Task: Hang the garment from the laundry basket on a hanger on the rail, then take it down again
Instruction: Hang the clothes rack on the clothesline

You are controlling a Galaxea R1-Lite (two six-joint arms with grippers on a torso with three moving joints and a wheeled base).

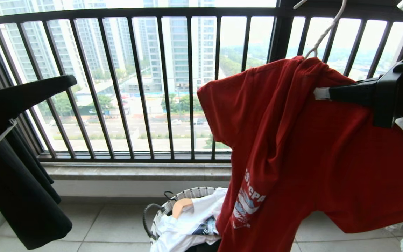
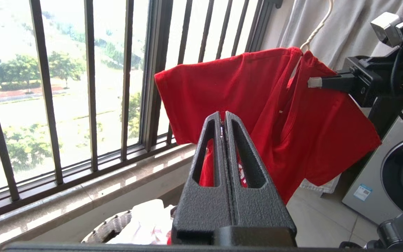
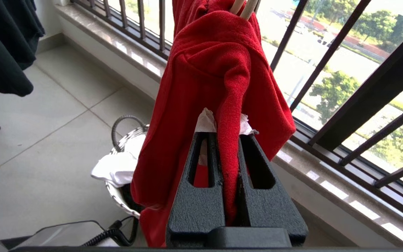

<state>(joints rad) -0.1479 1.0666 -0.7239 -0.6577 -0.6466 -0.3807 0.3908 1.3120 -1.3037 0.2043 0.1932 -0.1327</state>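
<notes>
The red garment hangs askew on the cream-white hanger, whose hook runs up out of the head view. My right gripper is shut on a fold of the garment near the collar, just below the hanger's neck. The gripper has red cloth pinched between its fingers. My left gripper is out to the left, shut and empty, well apart from the garment; its fingers are pressed together. The laundry basket stands on the floor below. The rail is out of view.
The black barred balcony railing and its stone sill run close behind. A black T-shirt hangs at the far left. A white garment and a wooden hanger lie in the basket. A washing machine stands at the right.
</notes>
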